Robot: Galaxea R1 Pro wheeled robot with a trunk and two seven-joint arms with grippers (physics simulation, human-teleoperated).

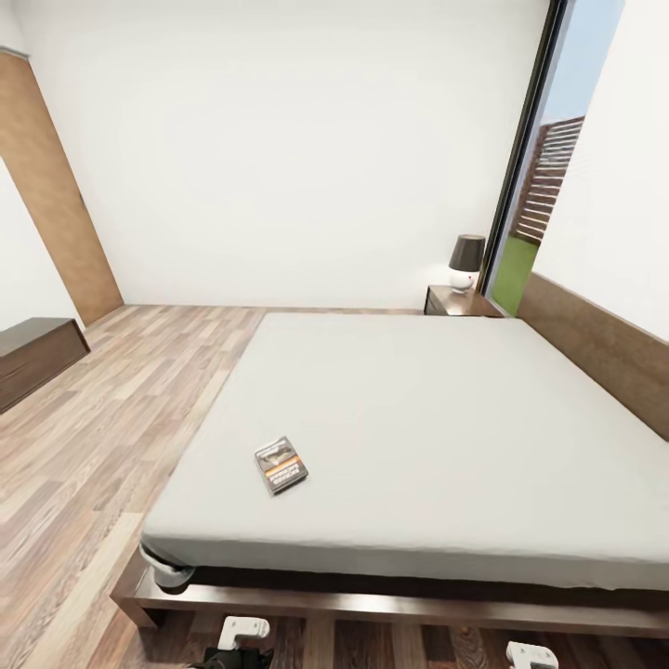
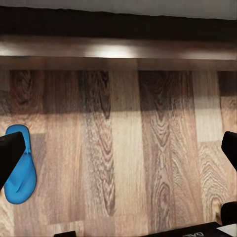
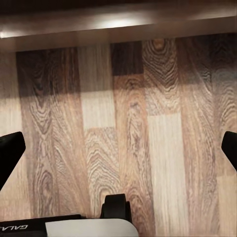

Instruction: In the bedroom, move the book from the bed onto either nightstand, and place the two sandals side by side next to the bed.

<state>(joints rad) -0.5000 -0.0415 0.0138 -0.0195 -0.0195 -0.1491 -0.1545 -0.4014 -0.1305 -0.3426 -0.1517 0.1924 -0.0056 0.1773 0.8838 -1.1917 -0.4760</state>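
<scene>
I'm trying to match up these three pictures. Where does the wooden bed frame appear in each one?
Head view: the bed frame runs as a dark rail across the bottom, under the mattress.
Left wrist view: the frame is a brown band along the top edge.
Right wrist view: the frame also crosses the top edge.
Shared landmark: the wood-plank floor beside the frame.

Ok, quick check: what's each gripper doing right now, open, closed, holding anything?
Left gripper: open, holding nothing; a blue sandal lies on the floor beside one finger.
Right gripper: open, empty, over bare floor.
</scene>
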